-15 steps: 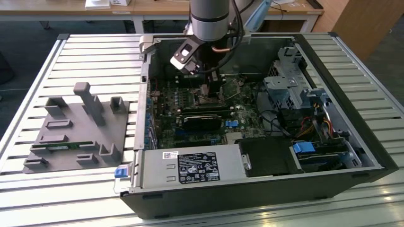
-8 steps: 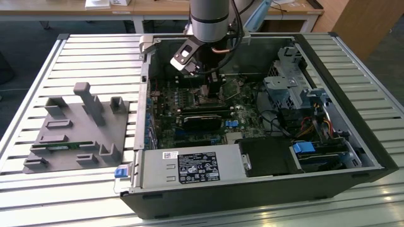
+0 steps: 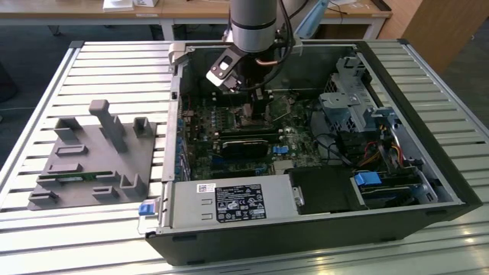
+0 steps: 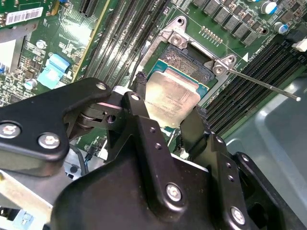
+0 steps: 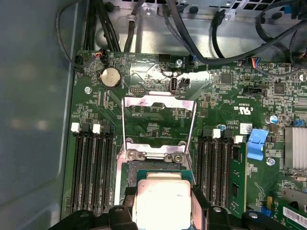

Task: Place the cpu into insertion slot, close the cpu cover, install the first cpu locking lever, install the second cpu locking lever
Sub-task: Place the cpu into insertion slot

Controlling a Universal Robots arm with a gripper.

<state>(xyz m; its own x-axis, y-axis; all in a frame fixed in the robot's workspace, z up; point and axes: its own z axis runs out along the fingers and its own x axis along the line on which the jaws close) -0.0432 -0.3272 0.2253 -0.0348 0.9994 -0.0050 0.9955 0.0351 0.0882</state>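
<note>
My gripper (image 4: 168, 108) is shut on the cpu (image 4: 171, 98), a small square chip with a dull silver top, its black fingers (image 4: 139, 93) pressing two opposite edges. The cpu (image 5: 163, 201) hangs just over the insertion slot (image 5: 144, 167), a dark recess with a metal rim (image 4: 178, 39); I cannot tell whether chip and socket touch. The cpu cover (image 5: 160, 102) stands flipped open beyond the slot. Two thin locking levers (image 5: 123, 125) stick up unlatched, and one lever (image 4: 264, 82) juts out sideways. In the exterior view the gripper (image 3: 248, 100) reaches down into the open computer case (image 3: 428, 189).
Long black memory slots (image 5: 91, 167) flank the socket on both sides. Black cables (image 5: 192, 43) run across the case wall beyond the board. A black card (image 3: 244, 143), the power supply (image 3: 229, 201) and a drive cage (image 3: 347, 106) fill the case. A grey fixture block (image 3: 91, 154) sits at the exterior view's left.
</note>
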